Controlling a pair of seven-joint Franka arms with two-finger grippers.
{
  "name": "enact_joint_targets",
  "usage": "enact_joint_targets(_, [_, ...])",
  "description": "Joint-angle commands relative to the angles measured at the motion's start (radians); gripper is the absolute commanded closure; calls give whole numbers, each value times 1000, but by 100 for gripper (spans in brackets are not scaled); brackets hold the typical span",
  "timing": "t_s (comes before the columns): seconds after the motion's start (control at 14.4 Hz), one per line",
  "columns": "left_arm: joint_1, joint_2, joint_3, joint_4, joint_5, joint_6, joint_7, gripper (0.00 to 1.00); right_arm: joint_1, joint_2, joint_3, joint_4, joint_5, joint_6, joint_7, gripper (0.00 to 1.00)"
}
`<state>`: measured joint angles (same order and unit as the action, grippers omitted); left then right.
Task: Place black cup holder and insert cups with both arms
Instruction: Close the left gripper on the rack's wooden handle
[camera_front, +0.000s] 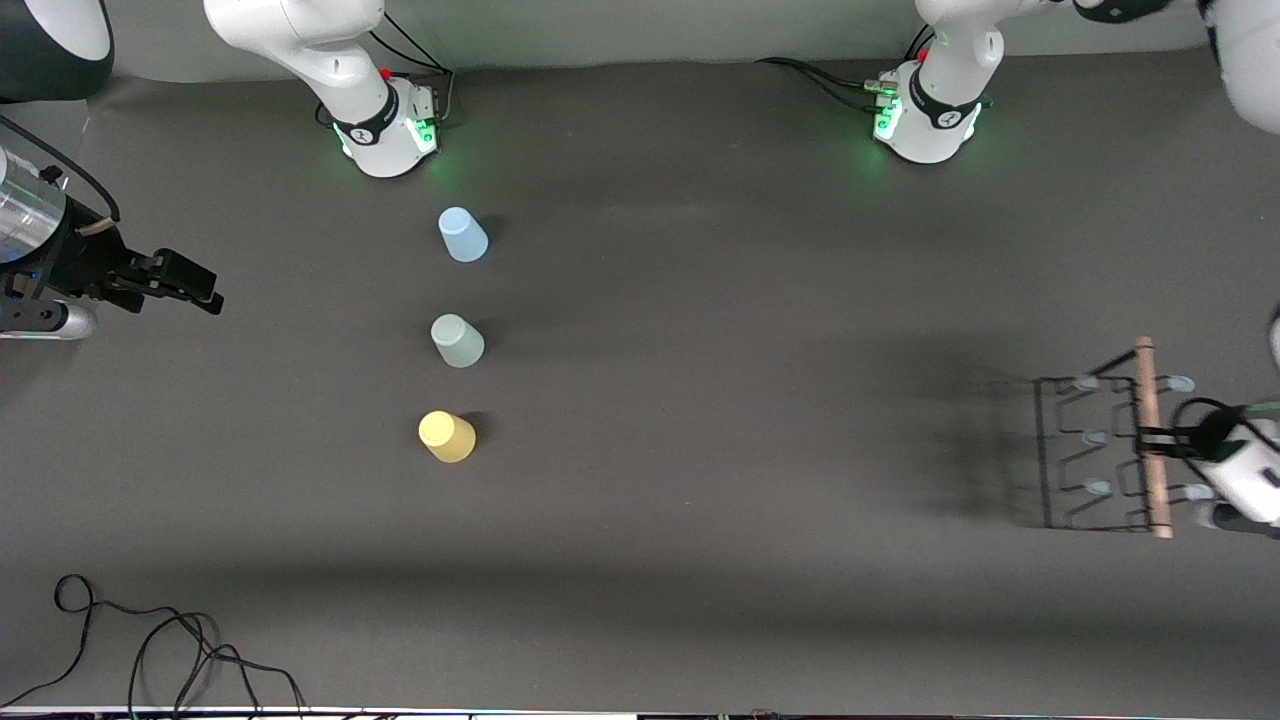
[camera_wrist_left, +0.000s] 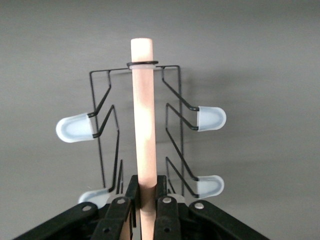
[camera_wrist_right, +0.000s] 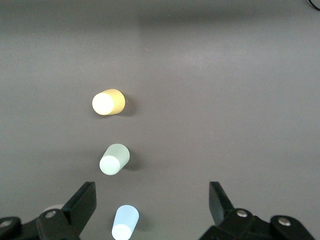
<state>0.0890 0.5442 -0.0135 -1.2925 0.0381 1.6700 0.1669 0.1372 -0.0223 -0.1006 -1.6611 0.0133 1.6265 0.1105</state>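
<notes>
**Operator:** At the left arm's end of the table, what is the state of the left gripper (camera_front: 1160, 441)?

**Technician:** Its fingers (camera_wrist_left: 125, 202) are clamped on the wooden rod handle (camera_wrist_left: 144, 125) of the black cup holder (camera_front: 1095, 455), one finger on each side of the rod. The wire frame hangs below the handle, with pale capped prongs (camera_wrist_left: 211, 118) projecting to both sides. The front view shows the holder's shadow on the dark table (camera_front: 700, 500), lying toward the right arm's end from the holder.

**Operator:** And the right gripper (camera_front: 180, 282)?

**Technician:** Its fingers (camera_wrist_right: 82, 202) are spread wide and grip nothing. It is over the table at the right arm's end, clear of all three cups.

**Operator:** Cup positions?

**Technician:** Three cups stand inverted in a row, apart from each other, toward the right arm's end and well apart from the holder. The light blue cup (camera_front: 463, 235) is farthest from the front camera. The pale green cup (camera_front: 457, 341) is in the middle. The yellow cup (camera_front: 446, 437) is nearest to the front camera.

**Operator:** Anything else on the surface?

**Technician:** A black cable (camera_front: 150, 650) lies looped near the table edge closest to the front camera.
</notes>
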Motion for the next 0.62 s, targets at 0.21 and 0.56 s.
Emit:
enact_joint_targets(0.21, [-213,-176,12,-167,-53,-20,-159,100,74,-7,5,-3,-7,1,176,0])
enact_joint_targets(0.56, [-426,-233,10,-286,-165,143,-441,100,168,-8,4,-22,-4,36,384,0])
